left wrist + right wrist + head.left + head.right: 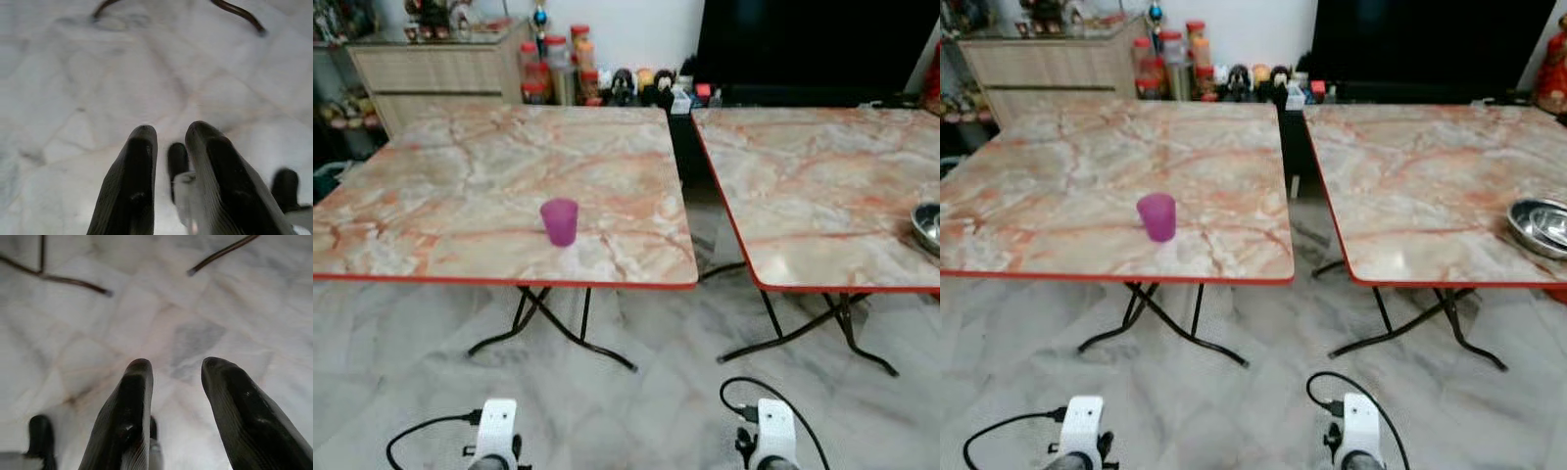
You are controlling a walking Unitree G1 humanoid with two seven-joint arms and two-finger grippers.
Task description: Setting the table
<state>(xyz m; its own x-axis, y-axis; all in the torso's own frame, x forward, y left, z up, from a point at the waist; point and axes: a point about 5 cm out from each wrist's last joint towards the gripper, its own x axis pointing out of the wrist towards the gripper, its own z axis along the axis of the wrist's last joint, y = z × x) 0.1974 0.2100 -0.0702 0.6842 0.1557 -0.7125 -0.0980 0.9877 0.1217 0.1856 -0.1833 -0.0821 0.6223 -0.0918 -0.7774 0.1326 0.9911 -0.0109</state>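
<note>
A purple plastic cup [560, 221] stands upright near the front edge of the left marble-top table [460, 176]. A steel bowl [1540, 225] rests toward the front of the right marble-top table [1430, 176]. Both arms hang low in front of the tables, their white wrists [496, 431] [773, 431] at the bottom of the view. My left gripper [171, 129] points down at the floor, fingers a little apart and empty. My right gripper [177, 363] also points at the floor, open wider, holding nothing.
A narrow gap separates the two tables, whose black folding legs [548, 323] splay over the grey marble floor [636, 411]. A wooden cabinet [440, 73], jars [558, 69] and a dark TV screen [813, 44] line the back wall.
</note>
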